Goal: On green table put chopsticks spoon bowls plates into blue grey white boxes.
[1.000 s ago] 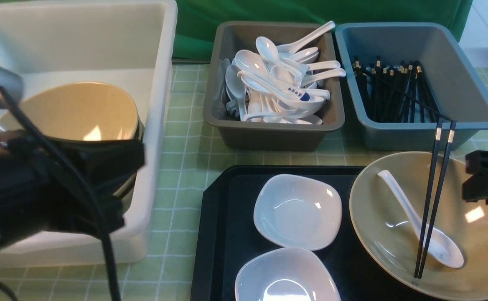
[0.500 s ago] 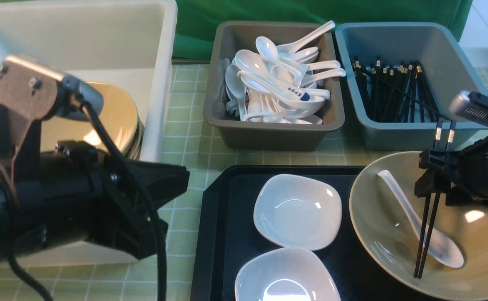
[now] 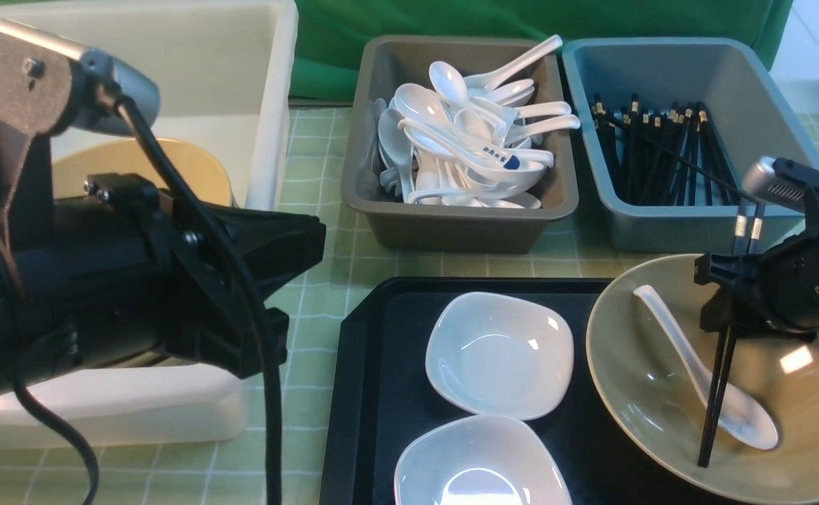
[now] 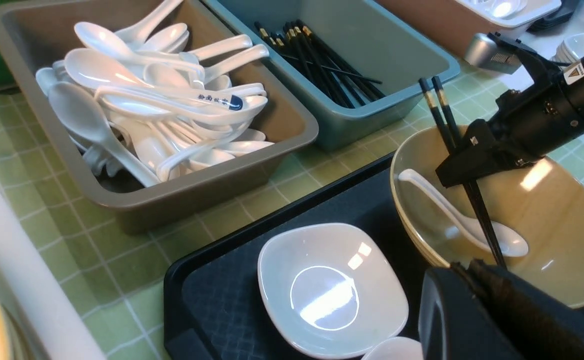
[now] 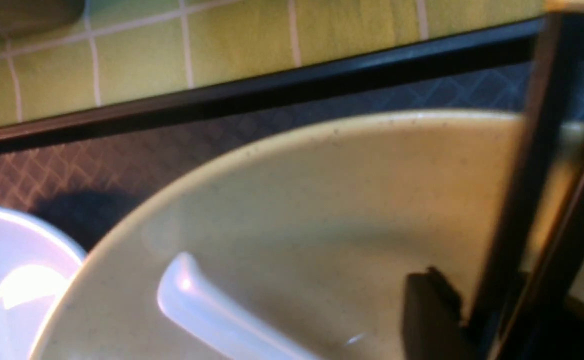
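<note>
My right gripper is shut on a pair of black chopsticks whose tips rest in a large tan bowl on the right of the black tray. The sticks also show in the right wrist view. A white spoon lies in that bowl. Two small white plates sit on the tray. My left gripper is shut and empty, just right of the white box, which holds stacked tan bowls.
The grey box is full of white spoons. The blue box holds several chopsticks. The black tray lies on the green table. My left arm hides much of the white box.
My left arm has swung right a little. My right gripper moved in over the bowl and closed on the chopsticks, drawing the two sticks together.
</note>
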Controlling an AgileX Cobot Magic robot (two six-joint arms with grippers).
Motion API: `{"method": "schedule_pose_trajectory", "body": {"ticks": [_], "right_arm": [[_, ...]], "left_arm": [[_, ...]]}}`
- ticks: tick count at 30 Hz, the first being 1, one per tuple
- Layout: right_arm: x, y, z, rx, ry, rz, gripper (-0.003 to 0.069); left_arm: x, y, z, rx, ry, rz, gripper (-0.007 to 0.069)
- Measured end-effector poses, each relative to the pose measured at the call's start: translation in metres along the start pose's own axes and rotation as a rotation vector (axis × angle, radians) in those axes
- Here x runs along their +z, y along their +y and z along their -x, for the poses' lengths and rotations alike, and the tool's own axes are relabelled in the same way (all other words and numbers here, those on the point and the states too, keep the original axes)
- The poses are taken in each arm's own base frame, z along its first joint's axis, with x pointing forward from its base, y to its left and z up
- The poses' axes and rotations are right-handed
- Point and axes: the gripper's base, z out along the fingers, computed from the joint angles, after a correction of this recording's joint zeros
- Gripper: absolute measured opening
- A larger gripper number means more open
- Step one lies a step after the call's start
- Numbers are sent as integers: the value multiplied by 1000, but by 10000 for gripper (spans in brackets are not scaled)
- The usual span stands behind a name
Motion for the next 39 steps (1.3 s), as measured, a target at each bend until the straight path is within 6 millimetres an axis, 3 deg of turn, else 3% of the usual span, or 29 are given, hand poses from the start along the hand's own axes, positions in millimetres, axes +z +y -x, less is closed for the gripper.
{"method": "schedule_pose_trajectory", "body": {"ticks": [1, 10, 14, 20, 22, 23, 26, 32, 35, 38, 39], "right_arm": [[0, 0, -1, 1, 8, 1, 93], [-5, 5, 2, -8, 36, 12, 87], [-20, 16, 16, -30, 31, 41, 87], [-52, 40, 50, -77, -67, 100, 87], [-67, 51, 76, -78, -170, 138, 87], [-70, 52, 80, -78, -186, 144, 87], [-72, 60, 121, -60, -307, 176, 87], [-41, 62, 187, -36, -449, 194, 87], [-7, 56, 204, -36, -455, 177, 87], [16, 50, 208, -31, -440, 162, 87], [33, 46, 207, -23, -412, 150, 87]], "left_arm": [[0, 0, 0, 0, 0, 0, -2], [0, 0, 0, 0, 2, 0, -2], [0, 0, 0, 0, 5, -1, -2], [0, 0, -1, -1, 6, -1, -2], [0, 0, 0, -1, 5, -1, -2], [0, 0, 0, -1, 4, -1, -2], [0, 0, 1, -1, -13, 2, -2], [0, 0, 2, -4, -27, 4, -2], [0, 0, 3, -16, -28, 4, -2], [0, 0, 3, -34, -28, 4, -2], [0, 0, 2, -55, -26, 3, -2]]}}
